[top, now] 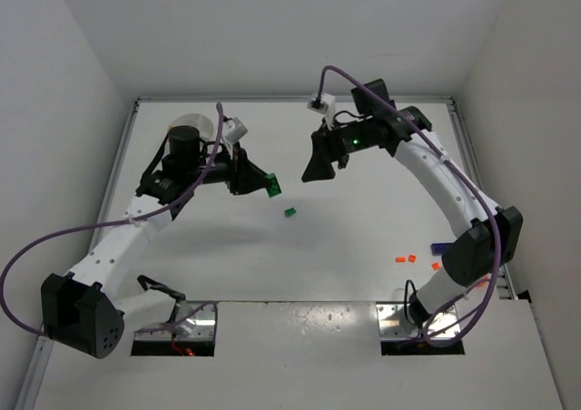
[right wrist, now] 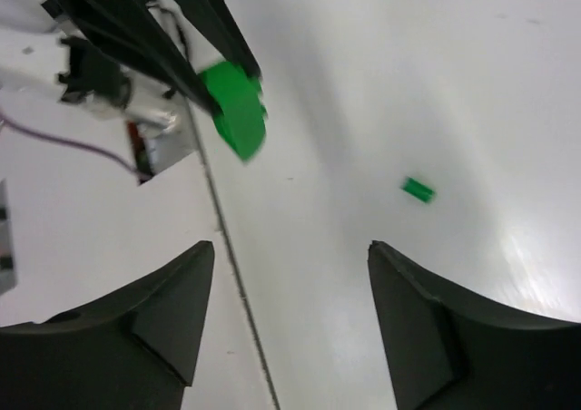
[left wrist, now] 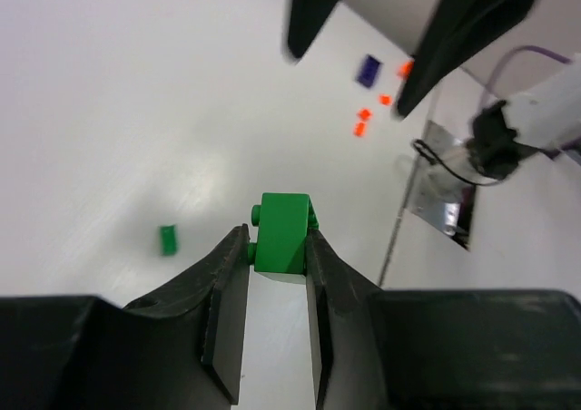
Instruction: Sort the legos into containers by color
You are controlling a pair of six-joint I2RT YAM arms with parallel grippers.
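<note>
A green lego (left wrist: 281,233) is pinched between the left fingers (left wrist: 229,287), which are closed onto its sides and hold it lifted clear of the table (top: 227,256), with the brick poking out past their tips. A second, smaller green lego (top: 290,212) lies loose on the table close by the held one. Well apart, near the right arm's base, several orange legos (top: 405,258) and a blue lego (top: 439,247) sit on the table with neither gripper near them. The right fingers (right wrist: 154,324) are spread wide with nothing between them, hovering opposite the held brick. Behind the left wrist a pale round rim looks like the dish (top: 193,119). The arm hides most of it, and what it holds cannot be told. Judged from this, the sorting seems to be at an early stage: one green piece is in the air, while the other green, the oranges and the blue are not yet in the dish. No yellow or red piece shows in these views.
</note>
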